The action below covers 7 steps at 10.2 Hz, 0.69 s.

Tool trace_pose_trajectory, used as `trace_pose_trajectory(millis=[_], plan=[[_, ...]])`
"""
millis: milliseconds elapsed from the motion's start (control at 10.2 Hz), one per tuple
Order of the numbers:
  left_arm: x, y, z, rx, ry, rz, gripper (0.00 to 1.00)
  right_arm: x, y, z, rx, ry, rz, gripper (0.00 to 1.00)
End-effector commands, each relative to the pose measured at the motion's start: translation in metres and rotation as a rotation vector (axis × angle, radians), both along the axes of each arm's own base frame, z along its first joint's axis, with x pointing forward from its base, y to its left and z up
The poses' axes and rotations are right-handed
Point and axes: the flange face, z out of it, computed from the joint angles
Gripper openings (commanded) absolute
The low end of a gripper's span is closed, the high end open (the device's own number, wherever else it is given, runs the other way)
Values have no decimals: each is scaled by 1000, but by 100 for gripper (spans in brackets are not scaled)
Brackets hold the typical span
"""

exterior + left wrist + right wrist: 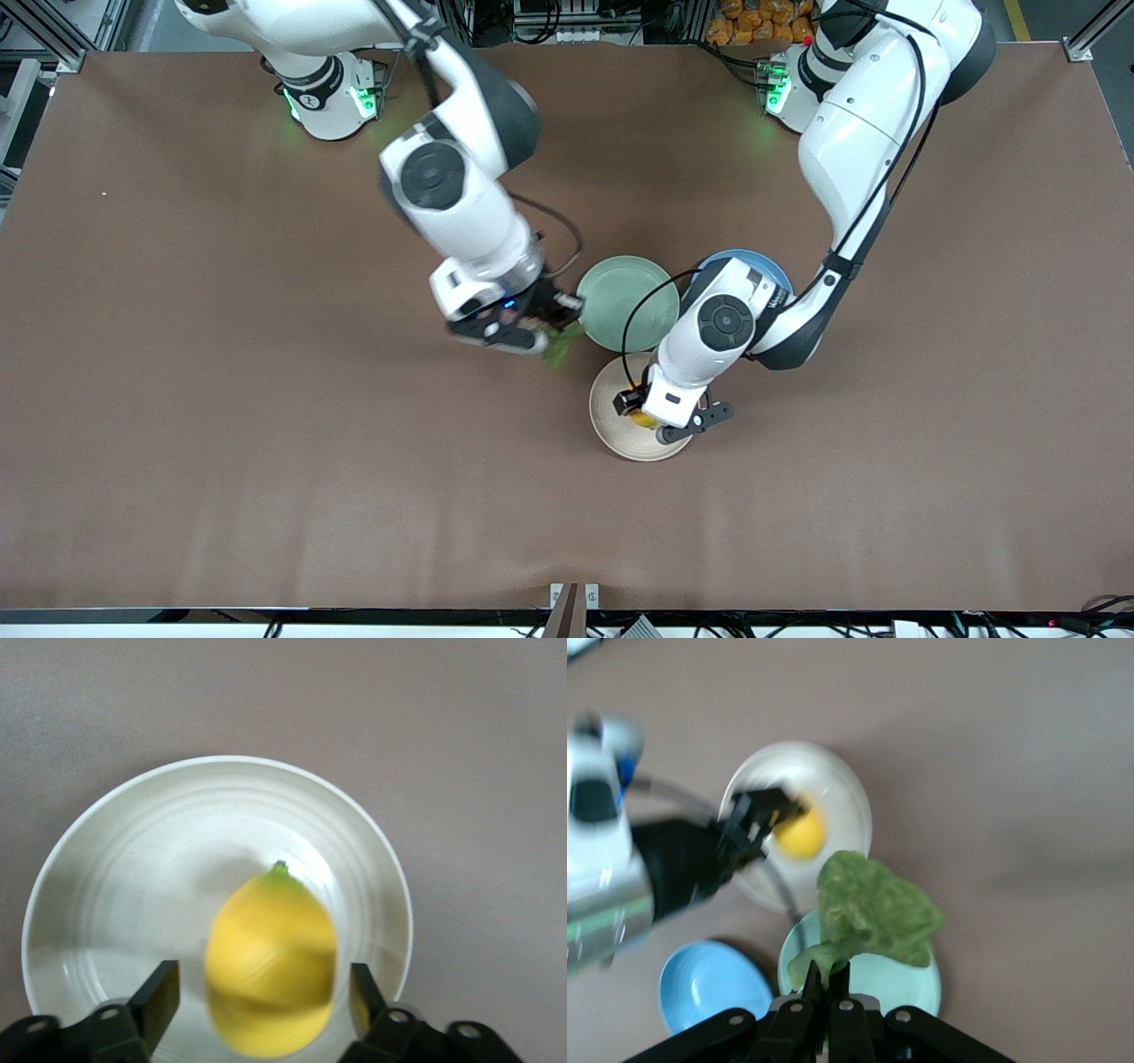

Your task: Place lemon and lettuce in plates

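Note:
The yellow lemon is between the spread fingers of my left gripper, touching neither, over the beige-white plate. In the front view the lemon peeks out under that gripper at the plate. My right gripper is shut on the stem of the crinkled green lettuce and holds it in the air over the rim of the mint green plate. In the front view the lettuce hangs beside the mint plate, at the right gripper.
A blue plate lies beside the mint plate toward the left arm's end, partly under the left arm; it also shows in the right wrist view. The three plates sit close together mid-table on the brown tabletop.

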Motion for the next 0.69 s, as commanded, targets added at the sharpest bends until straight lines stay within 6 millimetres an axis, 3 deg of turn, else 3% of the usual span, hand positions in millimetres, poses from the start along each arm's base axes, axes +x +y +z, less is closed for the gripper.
trace_pose_trajectory(millis=[0,98,295,492,590], plan=[[15,19,31,0,-42,49,100,-44,62,-31,31,-12,-41,0],[25,36,43,12,-62,75,100,-62,85,-45,44,-28,-41,0],[51,93,76,43,-98,156,100,-92,110,-77,76,-59,-28,0],[66,156,125,101,-108,234,100,-109,119,-118,36,-41,-5,0],[69,183,152,114,-119,271,100,-117,119,-148,-4,-21,9,0]])
